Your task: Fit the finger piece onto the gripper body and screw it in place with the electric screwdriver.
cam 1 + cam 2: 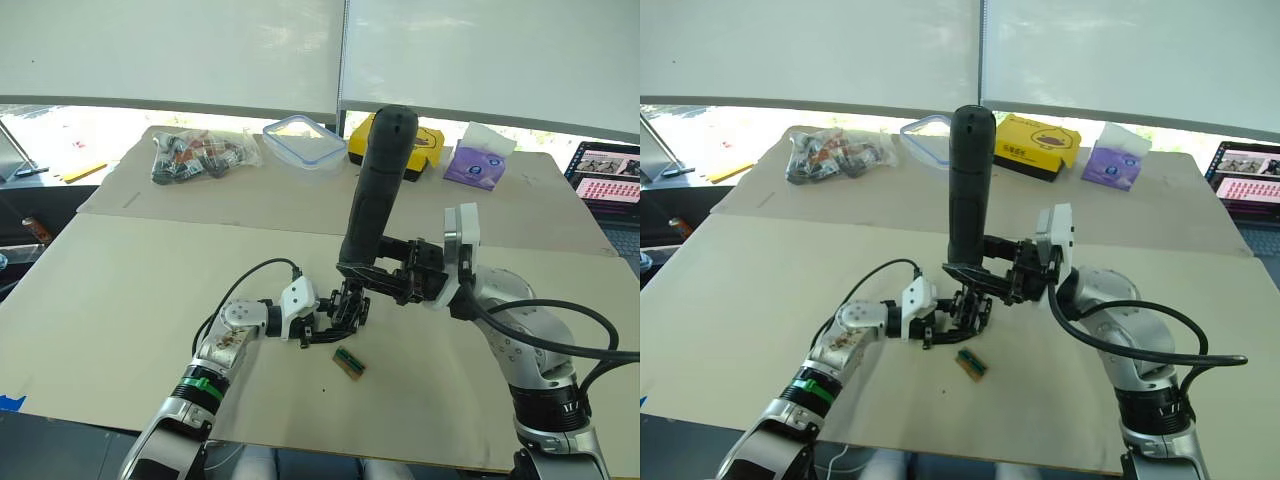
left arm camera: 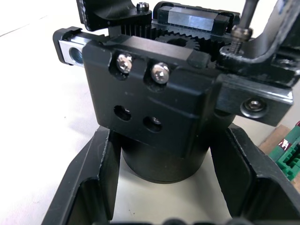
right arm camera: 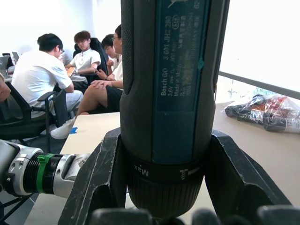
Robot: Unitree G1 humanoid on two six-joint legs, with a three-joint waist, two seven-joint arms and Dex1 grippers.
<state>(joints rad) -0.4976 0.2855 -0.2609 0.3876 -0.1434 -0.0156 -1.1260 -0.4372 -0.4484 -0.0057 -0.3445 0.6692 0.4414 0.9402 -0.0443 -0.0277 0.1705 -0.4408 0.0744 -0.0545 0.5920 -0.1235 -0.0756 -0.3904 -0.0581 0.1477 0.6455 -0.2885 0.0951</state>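
Near tabletop's middle, left tool (image 1: 335, 322) pinching gripper body (image 2: 159, 117); right tool (image 1: 395, 275) clamped around upright electric screwdriver (image 1: 378, 185), bit on screw (image 2: 237, 33). Best kept vertical, pressing gently

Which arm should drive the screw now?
Right. The right gripper holds the screwdriver upright, its bit on a screw atop the gripper body, which the left gripper clamps steady.
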